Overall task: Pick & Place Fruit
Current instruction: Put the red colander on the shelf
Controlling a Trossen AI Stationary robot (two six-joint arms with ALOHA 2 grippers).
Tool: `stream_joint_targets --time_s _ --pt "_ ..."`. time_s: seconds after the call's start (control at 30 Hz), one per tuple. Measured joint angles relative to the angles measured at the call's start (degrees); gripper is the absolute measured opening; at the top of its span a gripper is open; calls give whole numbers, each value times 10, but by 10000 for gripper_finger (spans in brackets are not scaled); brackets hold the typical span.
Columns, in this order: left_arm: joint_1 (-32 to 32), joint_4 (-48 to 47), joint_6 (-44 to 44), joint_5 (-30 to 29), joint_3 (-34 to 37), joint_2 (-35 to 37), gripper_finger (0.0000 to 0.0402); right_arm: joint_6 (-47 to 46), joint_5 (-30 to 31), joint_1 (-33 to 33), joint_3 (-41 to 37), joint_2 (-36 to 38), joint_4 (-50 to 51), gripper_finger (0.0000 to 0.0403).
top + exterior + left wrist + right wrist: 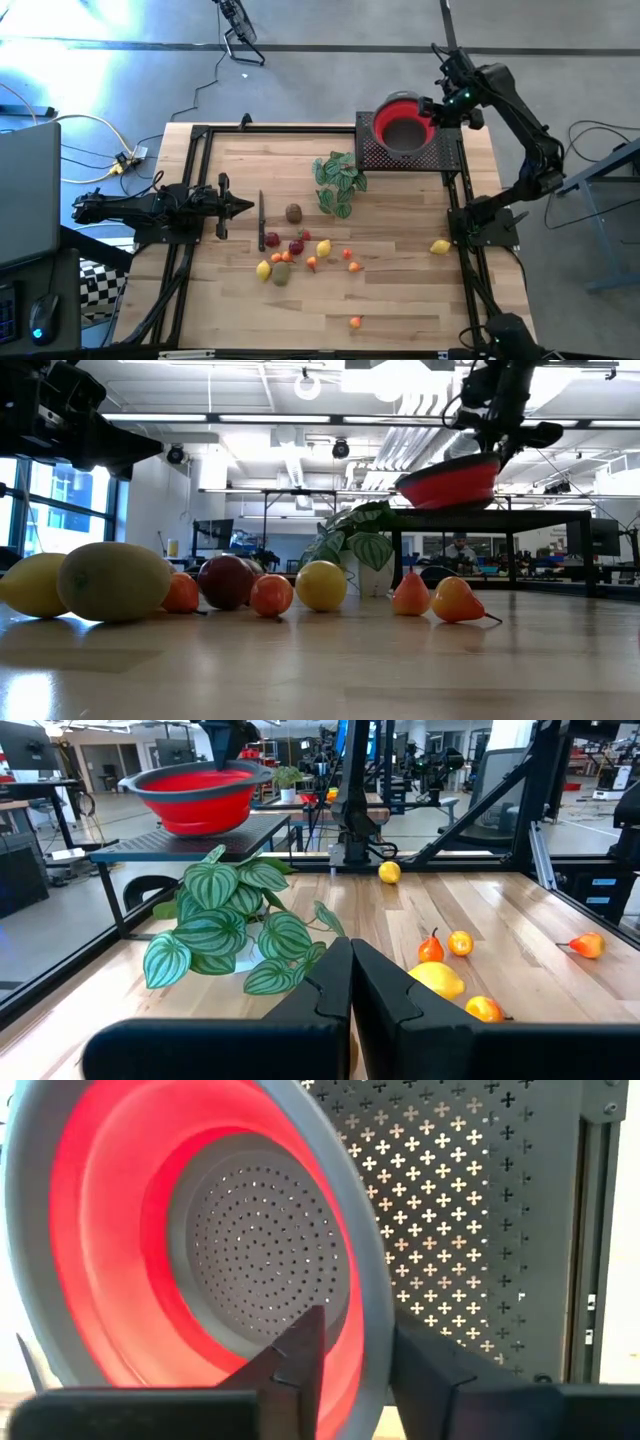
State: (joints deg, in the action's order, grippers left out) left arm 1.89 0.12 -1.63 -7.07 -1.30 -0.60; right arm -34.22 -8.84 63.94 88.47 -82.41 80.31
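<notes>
Left gripper well above the left side of the wooden table, pointing right, fingers pressed together with nothing between them; the same pressed-together tips in the left wrist view.

Just right of it, fruit scattered across the middle of the table, none of it lifted. Brown-green piece alone at the far edge of the group, beside the plant. Nearer, a loose cluster: dark red pieces, small orange ones, a yellow lemon with a brown-green piece touching it on the right, and a second lemon a little farther right. One small orange piece well apart, close to the near edge. One more lemon alone at the right side, near the right arm's base.

Green leafy plant standing in a white pot far of the cluster, between the fruit and the black perforated platform at the far right corner.

Red bowl with grey rim on that platform, tilted in the low view, its right side raised. No fruit visible inside.

Right gripper at the bowl's right edge, pinching the rim: in the right wrist view one finger inside against the red wall, the other outside, grey rim between them.
</notes>
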Motion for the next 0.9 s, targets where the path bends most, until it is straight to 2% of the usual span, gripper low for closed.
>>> stream_joint_targets --time_s 0.13,0.23,0.57,0.9 --pt "0 0 0 0 0 0 0 -5 0 0 0 0 -1 130" --pt "0 0 0 0 0 0 0 -6 6 0 0 0 -4 133" --pt "0 0 0 0 0 0 0 -7 33 0 0 1 -22 103" --pt "0 0 0 0 0 0 0 -7 58 -44 0 1 -26 85"
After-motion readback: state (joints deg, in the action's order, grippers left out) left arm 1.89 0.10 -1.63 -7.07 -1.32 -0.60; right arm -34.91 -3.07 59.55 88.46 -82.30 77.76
